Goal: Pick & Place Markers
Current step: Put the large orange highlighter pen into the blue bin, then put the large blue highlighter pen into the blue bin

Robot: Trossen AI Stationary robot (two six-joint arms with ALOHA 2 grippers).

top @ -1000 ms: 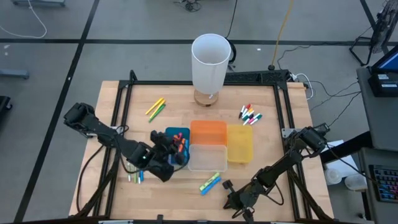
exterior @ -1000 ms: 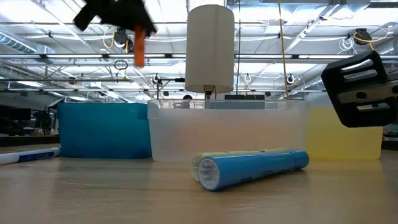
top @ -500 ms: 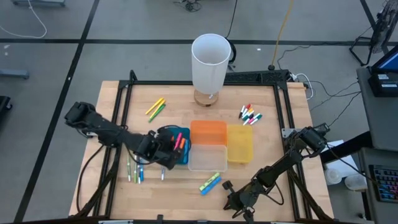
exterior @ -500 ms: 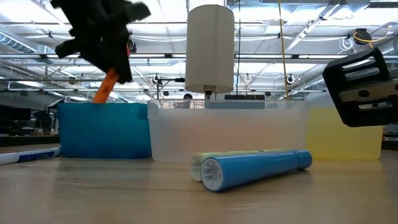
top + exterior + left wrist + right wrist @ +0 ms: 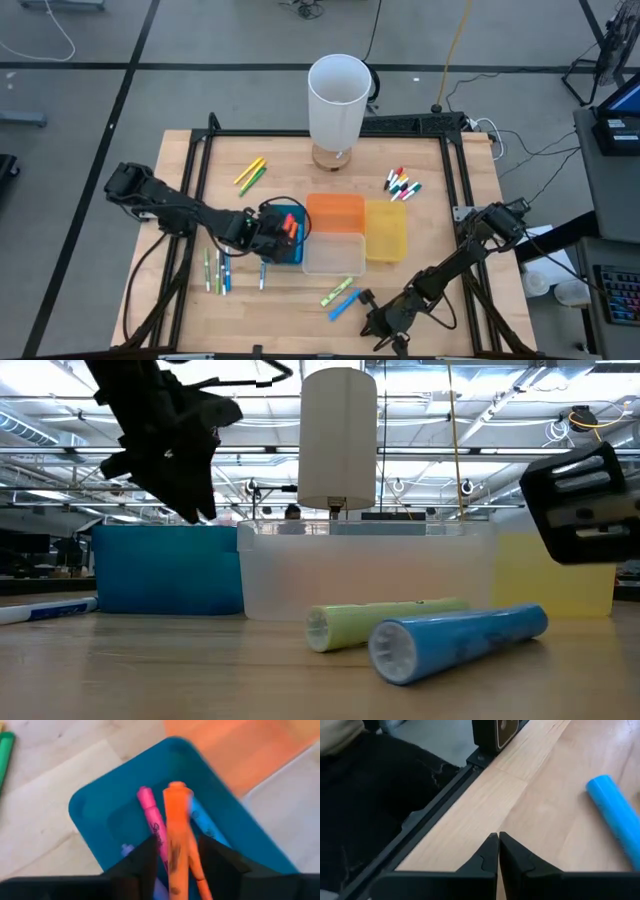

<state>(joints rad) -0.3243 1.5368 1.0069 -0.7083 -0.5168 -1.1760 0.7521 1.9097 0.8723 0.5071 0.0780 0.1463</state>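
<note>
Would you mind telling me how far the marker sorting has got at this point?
Early stage. A pink marker and a blue one already lie in the blue plastic bin. The left hand holds an orange highlighter over that bin. Still on the wooden table: yellow and green markers, white capped pens, and the green and blue pair. The right hand waits shut.

- The table (image 5: 440, 190) is pale wood, matt, with visible plank seams, edged by a dark metal frame (image 5: 330, 133).
- The teal bin (image 5: 100, 805) looks like smooth opaque plastic; the clear bin (image 5: 365, 570) at its 3 o'clock is frosted, translucent plastic.
- The orange marker (image 5: 176, 832) and pink marker (image 5: 152, 820) have smooth plastic barrels with a slight sheen.
- The blue marker (image 5: 460, 643) is glossy plastic.
</note>
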